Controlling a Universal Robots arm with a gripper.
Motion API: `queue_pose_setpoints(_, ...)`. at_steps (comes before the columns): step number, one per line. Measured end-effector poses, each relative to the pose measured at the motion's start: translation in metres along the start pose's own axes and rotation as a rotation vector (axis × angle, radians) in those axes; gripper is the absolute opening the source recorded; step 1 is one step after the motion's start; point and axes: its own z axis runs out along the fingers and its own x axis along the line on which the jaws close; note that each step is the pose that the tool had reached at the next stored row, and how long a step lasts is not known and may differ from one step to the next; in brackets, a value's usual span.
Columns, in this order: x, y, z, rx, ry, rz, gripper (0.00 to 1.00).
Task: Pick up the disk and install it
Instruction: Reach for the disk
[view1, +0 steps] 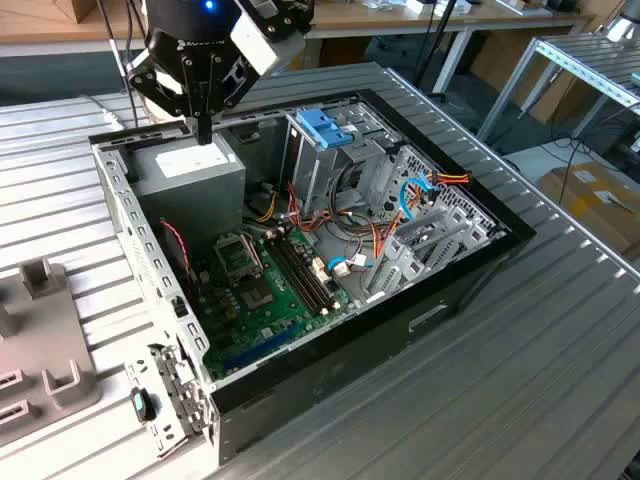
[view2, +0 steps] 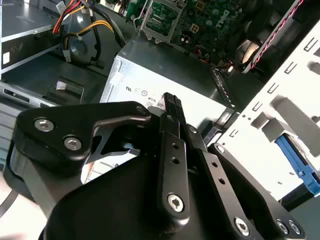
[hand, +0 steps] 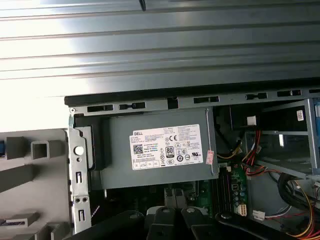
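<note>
Ribbed metal table (view1: 540, 380) in a workshop, benches and cardboard boxes (view1: 600, 200) behind. An open computer case (view1: 460, 290) lies on its side on the table, inside facing up.

The gripper (view1: 204, 128) hangs over the far corner of the case, pointing down, tips just above the grey power supply (view1: 190, 175); contact can't be confirmed. In the second wrist view the gripper (view2: 171, 102) has its black fingers (view2: 172, 130) pressed together with nothing between them, and the labelled top of the power supply sits right under them.

The disk (view2: 297, 162) is outside the case. In the second wrist view only its bright blue rail peeks past the case's pale perforated wall (view2: 280, 105), and most of it is hidden. It is apart from the gripper, with that wall between them.

Clutter inside the case, exterior view:
- A green motherboard (view1: 265, 290) fills the floor next to the power supply.
- A tall metal cage (view1: 310, 170) topped by a blue latch (view1: 325, 125) stands mid-case, on the exterior view's right of the gripper.
- Bundles of orange, yellow and red wires (view1: 450, 178) and thin blue cables (view1: 410, 195) sprawl past the cage.
- A red-black twisted wire (view1: 178, 245) runs down the near side of the power supply.

A grey fixture (view1: 40, 340) with upright blocks sits on the table at the exterior view's left, just beside the case wall.
</note>
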Motion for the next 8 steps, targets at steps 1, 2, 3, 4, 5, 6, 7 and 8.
queue_pose_setpoints(1, 0.0000, 0.0000, 0.0000, -0.0001, 0.0000, 0.000, 0.11)
queue_pose_setpoints(2, 0.0000, 0.0000, 0.0000, -0.0001, 0.0000, 0.000, 0.11)
queue_pose_setpoints(3, 0.0000, 0.0000, 0.0000, -0.0001, 0.0000, 0.000, 0.11)
queue_pose_setpoints(4, 0.0000, 0.0000, 0.0000, 0.0000, 0.0000, 0.000, 0.11)
queue_pose_setpoints(5, 0.0000, 0.0000, 0.0000, 0.0000, 0.0000, 0.000, 0.11)
queue_pose_setpoints(6, 0.0000, 0.0000, 0.0000, -0.0001, 0.0000, 0.000, 0.11)
queue_pose_setpoints(7, 0.0000, 0.0000, 0.0000, -0.0001, 0.0000, 0.000, 0.11)
queue_pose_setpoints(8, 0.0000, 0.0000, 0.0000, -0.0001, 0.0000, 0.000, 0.11)
